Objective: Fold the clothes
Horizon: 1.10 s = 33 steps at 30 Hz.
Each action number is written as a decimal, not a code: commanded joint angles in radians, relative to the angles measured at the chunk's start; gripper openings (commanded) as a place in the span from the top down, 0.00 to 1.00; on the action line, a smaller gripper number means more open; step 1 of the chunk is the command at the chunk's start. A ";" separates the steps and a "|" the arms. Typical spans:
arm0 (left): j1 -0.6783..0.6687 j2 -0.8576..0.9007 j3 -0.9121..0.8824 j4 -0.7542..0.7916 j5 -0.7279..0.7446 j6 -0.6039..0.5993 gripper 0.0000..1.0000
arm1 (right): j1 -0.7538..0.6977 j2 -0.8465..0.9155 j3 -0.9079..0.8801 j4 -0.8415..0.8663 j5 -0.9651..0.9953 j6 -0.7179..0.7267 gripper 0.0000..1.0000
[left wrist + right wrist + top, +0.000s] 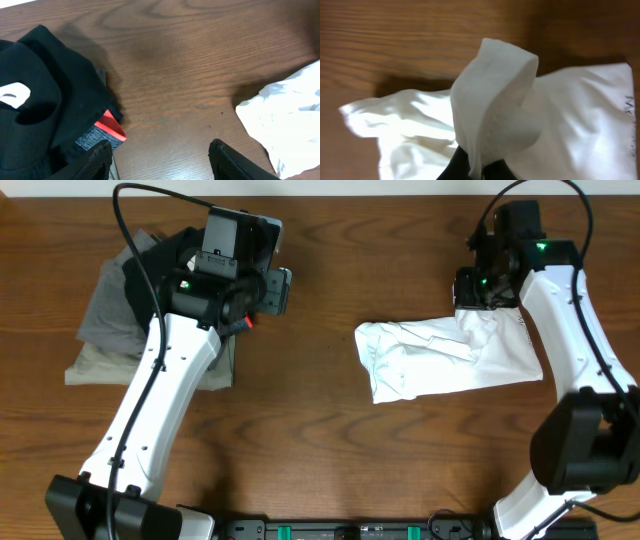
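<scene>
The white T-shirt (450, 358) lies crumpled right of the table's centre; no green graphic shows. My right gripper (478, 308) is shut on a fold of the shirt's upper right part and holds it raised. In the right wrist view the pinched fold (492, 100) stands up between my fingers (481, 167), with the rest of the shirt spread below. My left gripper (268, 288) is open and empty above bare wood, just right of the garment pile. In the left wrist view my fingers (160, 162) are wide apart, and the shirt's edge (285, 117) shows at the right.
A black folded garment (170, 260) with a red tag (111, 127) lies on grey folded garments (115, 330) at the left of the table. The brown wooden table (320, 440) shows between the pile and the shirt.
</scene>
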 commanded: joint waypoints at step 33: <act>0.010 -0.014 0.012 -0.001 -0.012 -0.002 0.36 | -0.491 -0.039 0.004 0.278 0.385 -0.119 0.99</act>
